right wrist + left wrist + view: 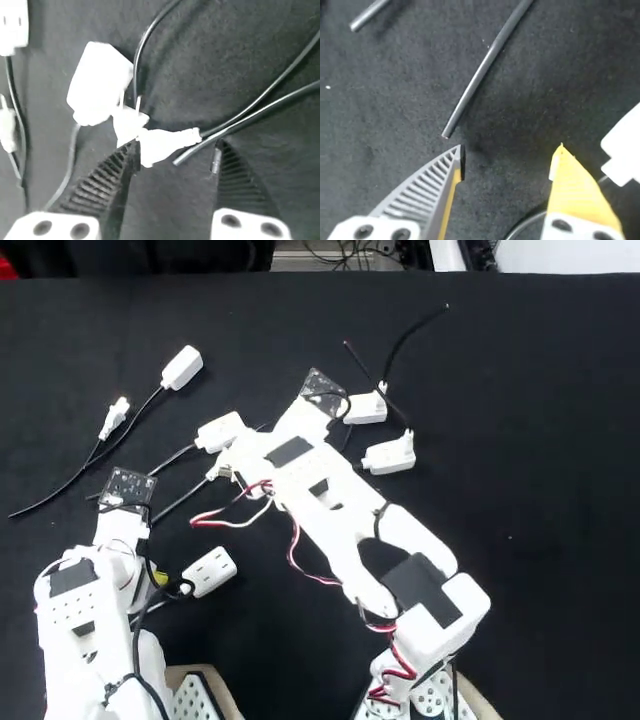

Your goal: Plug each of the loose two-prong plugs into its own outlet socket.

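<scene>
Plug [160,142], white, two-prong: lies on the black table [540,440] between the fingers of the right gripper [175,150], its body close against the ribbed finger [107,180] and apart from the other one. The jaws stand spread and are not clamped on it. Its prongs point toward the socket block; whether they have entered a slot cannot be told

Socket block [97,92], white, rounded: just beside the plug's prong end, with a black cord [145,45] leading away from it. In the high view it lies near the far end of the right arm [330,510]

Left gripper [510,155]: one grey ribbed finger and one yellow finger, spread wide over bare table and holding nothing. A loose cord end [470,92] lies just off the grey fingertip, and the corner of a white piece [625,150] sits beside the yellow finger

Slotted block [210,572], white: on the table next to the left arm [90,600], at the near side

Adapter [182,367], white: far left of the table, joined by a thin cord to a small plug [115,418] lying loose, well apart from both grippers

White pieces, two: one [365,408] and another [390,455] beyond the right arm toward the table's middle, near each other and not touching

Black cords [400,345]: crossed at the far centre of the table

Red and white wires [230,518]: looped along the right arm's underside
</scene>
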### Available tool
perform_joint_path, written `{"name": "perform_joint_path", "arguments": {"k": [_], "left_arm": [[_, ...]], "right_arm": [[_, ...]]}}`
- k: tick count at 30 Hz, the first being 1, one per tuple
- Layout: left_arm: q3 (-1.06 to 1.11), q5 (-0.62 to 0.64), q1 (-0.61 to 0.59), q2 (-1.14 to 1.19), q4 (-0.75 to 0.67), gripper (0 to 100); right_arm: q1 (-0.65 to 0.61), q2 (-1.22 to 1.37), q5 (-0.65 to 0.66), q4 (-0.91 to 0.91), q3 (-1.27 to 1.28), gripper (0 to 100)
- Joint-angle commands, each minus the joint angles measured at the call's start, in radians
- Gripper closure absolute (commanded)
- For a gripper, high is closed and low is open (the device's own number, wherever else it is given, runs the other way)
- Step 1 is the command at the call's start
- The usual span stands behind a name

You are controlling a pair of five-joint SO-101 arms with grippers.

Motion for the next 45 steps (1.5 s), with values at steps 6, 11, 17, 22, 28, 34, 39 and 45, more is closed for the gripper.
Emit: {"name": "perform_joint_path", "arguments": {"k": [6,11,17,22,28,34,39,45], "left_arm": [[0.004,0.008,-0.01,-0.015,-0.015,72],[0.005,0.087,-0.045,-0.015,-0.043,72],[0.016,0.109,-0.05,-0.015,-0.066,72],[0.018,0.109,-0.05,-0.015,-0.063,72],[0.018,0.11,-0.05,-0.015,-0.063,72],[0.018,0.11,-0.05,-0.015,-0.063,72],[0.019,0.11,-0.05,-0.015,-0.063,72],[0.019,0.11,-0.05,-0.015,-0.063,72]], "right_arm": [[-0.015,0.036,-0.166,-0.014,-0.088,87.1],[-0.06,0.067,-0.137,0.028,-0.093,86.0],[-0.091,0.062,-0.183,0.044,-0.094,82.5],[-0.066,0.079,-0.221,0.037,-0.104,82.5],[-0.025,0.077,-0.279,0.028,-0.117,82.5],[-0.003,0.079,-0.321,-0.006,-0.114,82.5],[0.012,0.07,-0.328,-0.005,-0.114,82.8],[0.012,0.104,-0.328,-0.037,-0.117,82.8]]}}
